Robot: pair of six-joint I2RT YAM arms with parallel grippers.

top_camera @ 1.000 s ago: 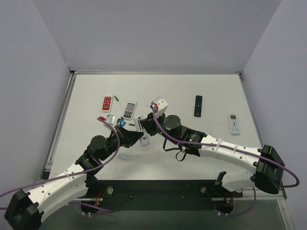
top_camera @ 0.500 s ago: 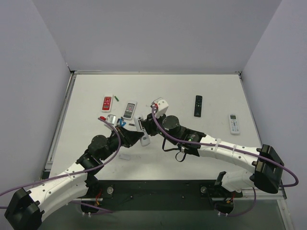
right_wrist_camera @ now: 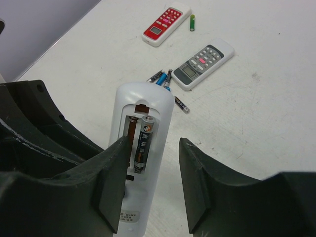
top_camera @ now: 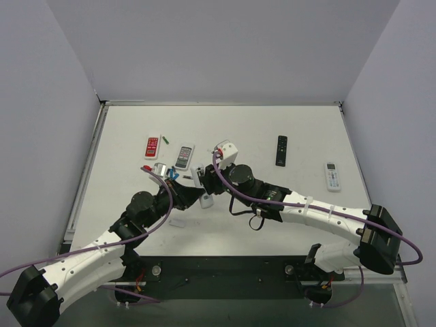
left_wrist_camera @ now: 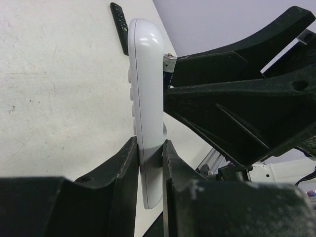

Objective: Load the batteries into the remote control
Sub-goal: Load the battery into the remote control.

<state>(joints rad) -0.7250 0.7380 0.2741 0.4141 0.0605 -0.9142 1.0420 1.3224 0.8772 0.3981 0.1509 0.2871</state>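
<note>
My left gripper [left_wrist_camera: 149, 153] is shut on the lower end of the slim white remote control [left_wrist_camera: 145, 98] and holds it on edge above the table. In the right wrist view the remote [right_wrist_camera: 165, 118] shows its open back recess, with one dark battery [right_wrist_camera: 143, 143] in the right slot and a bare spring in the left slot. My right gripper [right_wrist_camera: 153, 148] is open and empty, its fingers astride the battery at the remote's back. Loose batteries lie on the table: blue ones [right_wrist_camera: 160, 78], a dark one [right_wrist_camera: 180, 105] and a green one [right_wrist_camera: 192, 22]. From above, both grippers meet at the remote [top_camera: 199, 178].
A grey remote [right_wrist_camera: 205, 63] and a red remote [right_wrist_camera: 167, 23] lie beyond the held one. A black remote [top_camera: 281, 150] and a white remote with a display [top_camera: 332, 176] lie to the right. A small white piece [top_camera: 177, 222] lies near the left arm.
My right gripper has opened and moved slightly down. The left gripper and the remote have barely moved.
</note>
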